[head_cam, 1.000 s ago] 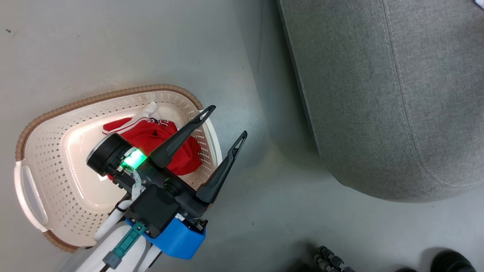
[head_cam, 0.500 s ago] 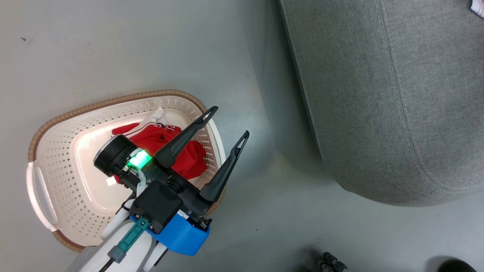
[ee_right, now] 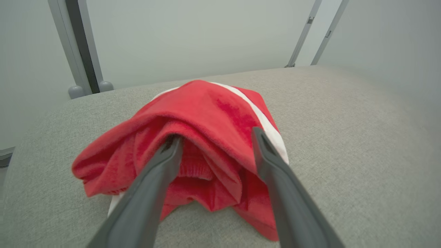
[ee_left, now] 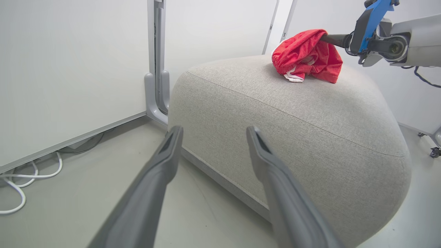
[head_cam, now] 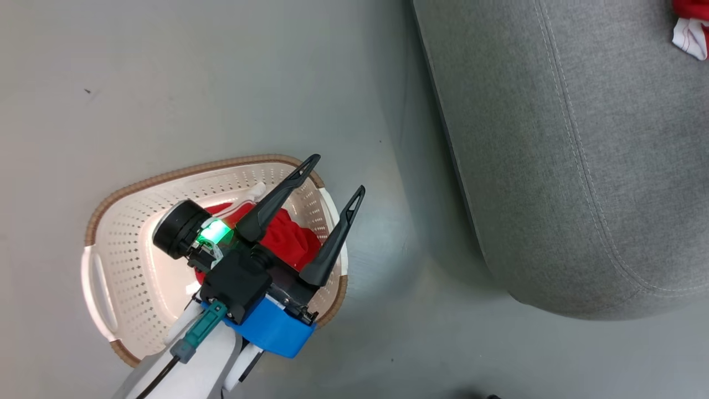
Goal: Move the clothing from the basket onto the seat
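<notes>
While one red garment (head_cam: 288,241) sits in the basket (head_cam: 183,173), another lies on the seat (head_cam: 554,166)
Above that garment the left gripper (head_cam: 338,174) hovers spread and empty; rightward, the right gripper (ee_right: 216,136) has jaws apart inside the second garment (ee_right: 206,103), pinching nothing. Fabric likely handles light, limp, clingy: best pinched at a raised fold

The garment (ee_right: 206,113) is bright red with a white stripe. The seat (ee_right: 344,137) is light grey, finely flecked. The basket (head_cam: 124,260) is cream, dotted with holes, with a brown woven-look rim. The floor (head_cam: 166,83) is plain grey.
</notes>
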`<state>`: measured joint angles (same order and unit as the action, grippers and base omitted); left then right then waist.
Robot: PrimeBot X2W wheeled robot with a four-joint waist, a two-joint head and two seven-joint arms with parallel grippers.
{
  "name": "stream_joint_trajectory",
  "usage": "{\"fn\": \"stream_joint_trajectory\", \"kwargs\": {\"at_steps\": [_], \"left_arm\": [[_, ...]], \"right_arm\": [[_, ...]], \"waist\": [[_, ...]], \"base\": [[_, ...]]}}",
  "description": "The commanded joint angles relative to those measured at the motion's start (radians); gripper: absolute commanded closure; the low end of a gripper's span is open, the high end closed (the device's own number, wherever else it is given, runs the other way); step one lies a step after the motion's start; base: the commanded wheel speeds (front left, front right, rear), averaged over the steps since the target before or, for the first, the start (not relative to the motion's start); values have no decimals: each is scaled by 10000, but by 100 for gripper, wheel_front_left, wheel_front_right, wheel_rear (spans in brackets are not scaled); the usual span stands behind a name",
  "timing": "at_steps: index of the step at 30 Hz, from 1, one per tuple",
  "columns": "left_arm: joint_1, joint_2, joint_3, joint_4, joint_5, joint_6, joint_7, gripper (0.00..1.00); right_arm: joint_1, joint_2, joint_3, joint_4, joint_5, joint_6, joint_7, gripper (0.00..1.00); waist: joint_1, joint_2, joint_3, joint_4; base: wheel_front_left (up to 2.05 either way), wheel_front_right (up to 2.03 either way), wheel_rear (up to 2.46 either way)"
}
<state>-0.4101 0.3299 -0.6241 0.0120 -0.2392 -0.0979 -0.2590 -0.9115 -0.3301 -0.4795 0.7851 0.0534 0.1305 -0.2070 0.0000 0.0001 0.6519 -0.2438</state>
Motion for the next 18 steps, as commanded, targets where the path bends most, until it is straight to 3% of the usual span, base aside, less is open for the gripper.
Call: {"fn": "stream_joint_trajectory", "kwargs": {"at_steps": [1, 18], "left_arm": [[19, -63, 99, 102, -93, -6, -55, 0], [1259, -1258, 1494, 1066, -501, -195, -73, 0]], "right_arm": [[203, -25, 76, -63, 76, 5, -90, 0], [2805, 769, 1067, -1813, 336, 5, -333, 0]], "waist": [[0, -1, -201, 126], [0, -1, -2473, 620]], "base": [[0, 0, 0], [0, 0, 0]]}}
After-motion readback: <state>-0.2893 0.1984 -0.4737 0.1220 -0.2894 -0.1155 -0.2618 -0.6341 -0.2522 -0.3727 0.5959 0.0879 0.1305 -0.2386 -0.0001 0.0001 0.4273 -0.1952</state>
